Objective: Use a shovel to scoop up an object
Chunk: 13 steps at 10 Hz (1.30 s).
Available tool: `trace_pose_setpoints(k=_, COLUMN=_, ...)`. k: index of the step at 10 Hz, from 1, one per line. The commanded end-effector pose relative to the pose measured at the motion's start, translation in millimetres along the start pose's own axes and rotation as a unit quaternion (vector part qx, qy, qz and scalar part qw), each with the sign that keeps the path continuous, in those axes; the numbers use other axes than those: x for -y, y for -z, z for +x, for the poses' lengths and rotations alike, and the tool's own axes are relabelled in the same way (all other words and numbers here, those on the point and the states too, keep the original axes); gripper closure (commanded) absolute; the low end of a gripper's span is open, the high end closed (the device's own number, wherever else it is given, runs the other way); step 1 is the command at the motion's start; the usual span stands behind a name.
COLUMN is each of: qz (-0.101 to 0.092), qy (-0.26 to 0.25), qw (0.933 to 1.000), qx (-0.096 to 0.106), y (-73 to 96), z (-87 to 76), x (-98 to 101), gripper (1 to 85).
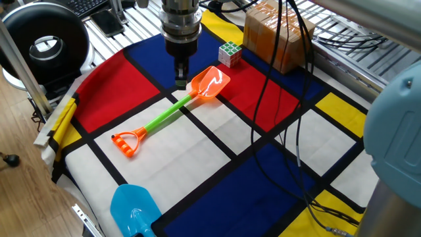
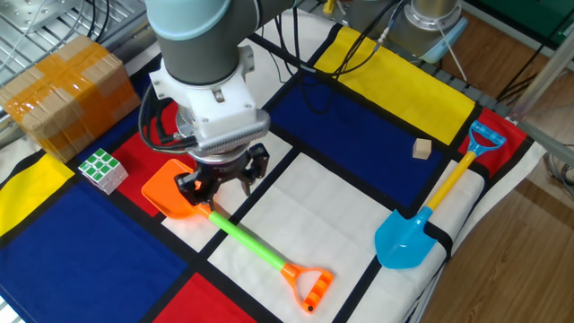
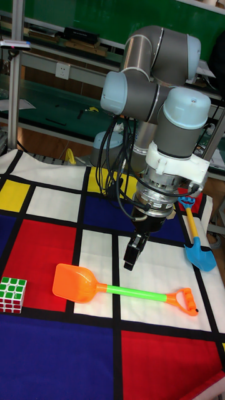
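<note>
The shovel lies flat on the mat, with its orange blade (image 1: pixel 210 83) pointing at the object, a green shaft (image 1: pixel 168 114) and an orange handle (image 1: pixel 127 142). The object, a small Rubik's cube (image 1: pixel 229 52), sits just beyond the blade and does not touch it. My gripper (image 2: pixel 220 184) hangs a little above the shaft where it meets the blade (image 2: pixel 170 190). Its fingers are spread and hold nothing. The tall fixed view shows the gripper (image 3: pixel 130 257) above the shovel (image 3: pixel 134 292), with the cube (image 3: pixel 12 294) left of the blade.
A brown cardboard box (image 1: pixel 276 33) stands behind the cube. A light-blue shovel (image 2: pixel 408 238) lies near the mat's edge, with a small wooden block (image 2: pixel 422 149) close by. Cables (image 1: pixel 296 131) trail across the mat beside the arm.
</note>
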<state>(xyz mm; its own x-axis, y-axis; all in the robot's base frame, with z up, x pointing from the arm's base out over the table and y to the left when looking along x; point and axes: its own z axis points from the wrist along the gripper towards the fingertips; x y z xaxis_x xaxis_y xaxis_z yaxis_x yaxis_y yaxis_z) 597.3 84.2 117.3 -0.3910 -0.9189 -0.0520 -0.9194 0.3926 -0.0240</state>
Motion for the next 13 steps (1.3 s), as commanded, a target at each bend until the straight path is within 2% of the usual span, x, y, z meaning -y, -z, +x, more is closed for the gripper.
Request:
trace_pose_setpoints(k=1, qz=-0.015, qy=0.039, qw=0.9991, qx=0.011, y=1.4, z=-4.8, x=-7.4, gripper=28.3)
trace_pose_setpoints(k=3, qz=-0.019, qy=0.055, qw=0.9981, qx=0.020, y=1.6, z=-8.9, x=-9.6, gripper=27.0)
trace_pose_setpoints(k=4, qz=-0.017, qy=0.063, qw=0.9977, qx=0.017, y=-2.7, z=-15.0, x=-9.9, gripper=27.0)
trace_pose_setpoints(k=6, qz=-0.023, qy=0.074, qw=0.9969, qx=0.013, y=-19.9, z=-24.6, x=-9.2, gripper=25.0)
trace_pose_setpoints(k=8, qz=-0.025, qy=0.097, qw=0.9950, qx=0.011, y=-35.1, z=-30.6, x=-5.6, gripper=17.3)
trace_pose_setpoints(k=9, qz=-0.021, qy=0.100, qw=0.9947, qx=0.008, y=-35.2, z=-29.2, x=-3.7, gripper=16.7)
trace_pose_setpoints(k=10, qz=-0.028, qy=0.103, qw=0.9943, qx=0.007, y=-35.0, z=-28.1, x=-7.1, gripper=16.7)
trace_pose_setpoints(k=11, qz=-0.027, qy=0.098, qw=0.9948, qx=-0.003, y=-35.1, z=-22.9, x=-6.2, gripper=17.7)
trace_pose_setpoints(k=13, qz=-0.030, qy=0.106, qw=0.9939, qx=-0.002, y=-35.0, z=-23.2, x=-7.6, gripper=19.0)
